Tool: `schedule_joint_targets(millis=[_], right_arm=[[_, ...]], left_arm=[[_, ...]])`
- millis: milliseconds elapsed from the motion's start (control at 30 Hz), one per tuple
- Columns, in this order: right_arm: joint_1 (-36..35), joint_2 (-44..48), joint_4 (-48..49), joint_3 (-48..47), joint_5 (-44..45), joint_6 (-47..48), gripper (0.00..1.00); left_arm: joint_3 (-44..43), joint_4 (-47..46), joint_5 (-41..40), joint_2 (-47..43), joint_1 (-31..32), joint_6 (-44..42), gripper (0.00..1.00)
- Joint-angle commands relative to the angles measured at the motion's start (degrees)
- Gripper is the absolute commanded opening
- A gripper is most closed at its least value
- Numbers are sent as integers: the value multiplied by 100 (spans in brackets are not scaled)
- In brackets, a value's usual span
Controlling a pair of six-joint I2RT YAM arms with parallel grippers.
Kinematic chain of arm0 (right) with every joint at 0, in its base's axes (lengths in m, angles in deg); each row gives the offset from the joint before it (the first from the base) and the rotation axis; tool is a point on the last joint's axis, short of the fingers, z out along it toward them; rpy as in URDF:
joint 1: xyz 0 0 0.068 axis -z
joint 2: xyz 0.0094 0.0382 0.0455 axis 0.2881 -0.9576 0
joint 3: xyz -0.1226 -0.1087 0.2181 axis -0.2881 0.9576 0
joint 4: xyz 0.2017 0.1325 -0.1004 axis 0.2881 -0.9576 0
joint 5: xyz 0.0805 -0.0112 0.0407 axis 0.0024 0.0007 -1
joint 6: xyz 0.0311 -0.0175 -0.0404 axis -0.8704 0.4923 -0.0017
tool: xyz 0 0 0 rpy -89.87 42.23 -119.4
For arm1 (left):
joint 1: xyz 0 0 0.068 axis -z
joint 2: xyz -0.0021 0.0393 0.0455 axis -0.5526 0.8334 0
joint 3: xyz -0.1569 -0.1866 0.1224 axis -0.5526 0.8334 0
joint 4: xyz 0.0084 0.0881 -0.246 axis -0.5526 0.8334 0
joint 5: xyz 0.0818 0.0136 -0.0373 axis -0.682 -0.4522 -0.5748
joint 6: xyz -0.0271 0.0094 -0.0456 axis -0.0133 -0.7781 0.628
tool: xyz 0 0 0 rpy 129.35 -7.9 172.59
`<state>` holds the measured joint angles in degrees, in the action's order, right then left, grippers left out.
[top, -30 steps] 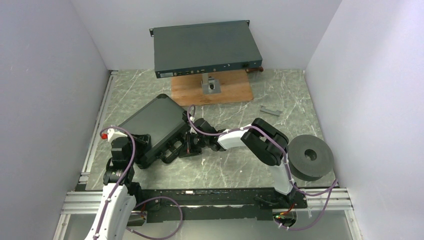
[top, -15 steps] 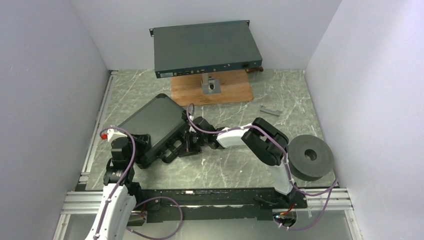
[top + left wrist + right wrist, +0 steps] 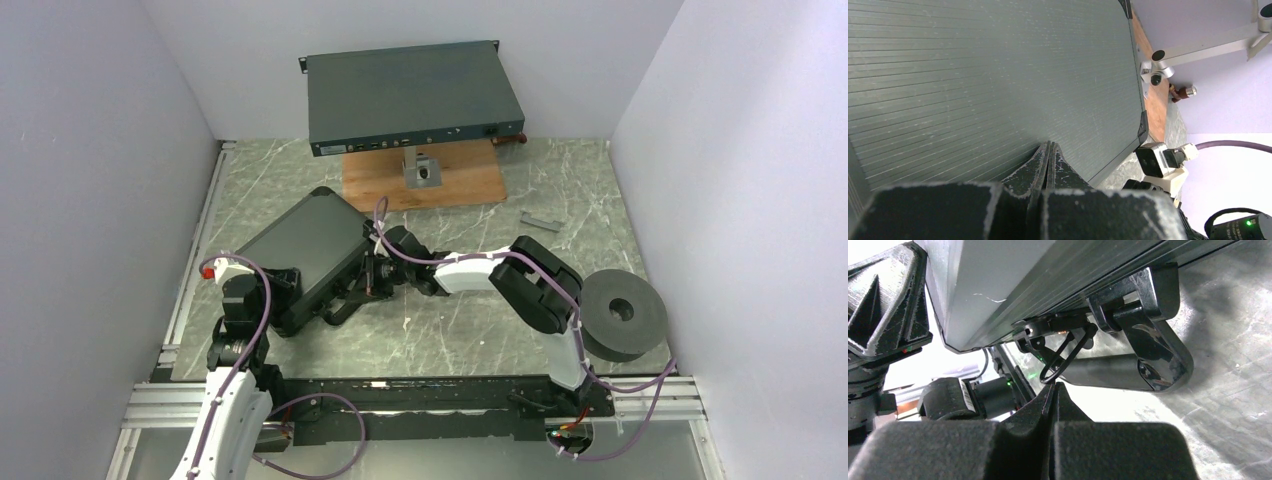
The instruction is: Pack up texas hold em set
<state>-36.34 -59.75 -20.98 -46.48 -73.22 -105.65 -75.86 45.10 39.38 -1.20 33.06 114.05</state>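
The table (image 3: pixel 480 330) in front of me is grey-green marbled stone, walled in pale on three sides. At its far edge sits the rack (image 3: pixel 410 95), a wide flat grey box raised on a small metal stand (image 3: pixel 422 170) over a wooden board (image 3: pixel 380 185). The case (image 3: pixel 305 250) lies closed on the left half of the table, turned at an angle, with one corner towards the board and its handle side facing near and right. Its ribbed lid (image 3: pixel 998 75) fills most of my left wrist view. No chips, dice or markers are in sight. Well apart from it, near the right wall, the foam ring (image 3: pixel 622 315) lies flat with its hole facing up. My left gripper (image 3: pixel 285 290) is over the near-left corner of the case. Its fingers are pressed together with nothing between them, and the tips (image 3: pixel 1049 147) are low against the lid, though I cannot tell if they touch it. My right gripper (image 3: pixel 368 272) reaches in from the right to the case's handle side, pinched closed and empty as well. From that wrist I look up at the case's edge (image 3: pixel 1013 285), with the black handle (image 3: pixel 1148 355) to the right. A thin wire latch loop (image 3: pixel 1060 362) hangs just above my fingertips (image 3: pixel 1055 387). Whether they touch it is unclear. A small grey strip (image 3: pixel 540 221) lies on the table right of the board.
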Motion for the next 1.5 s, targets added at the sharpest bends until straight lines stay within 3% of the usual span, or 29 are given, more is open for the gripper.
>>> schedule_joint_targets(millis=[0,500,900,1067,1467], right_arm=[[-61,171,603,-181,37,-321,0],[-70,-428,886,-894,25,-475,0],[-130,-556,1311,-770,733,-687,0],[-141,-451,1371,-537,909,-539,0],[-141,154,1931,-876,366,-44,0]], left_arm=[[441,1771,-237,219,-12,-423,0],[441,1751,-197,228,-12,-458,0],[441,1696,-116,282,-12,-518,0],[429,1678,-100,312,-12,-538,0],[441,1675,-74,281,-12,-547,0]])
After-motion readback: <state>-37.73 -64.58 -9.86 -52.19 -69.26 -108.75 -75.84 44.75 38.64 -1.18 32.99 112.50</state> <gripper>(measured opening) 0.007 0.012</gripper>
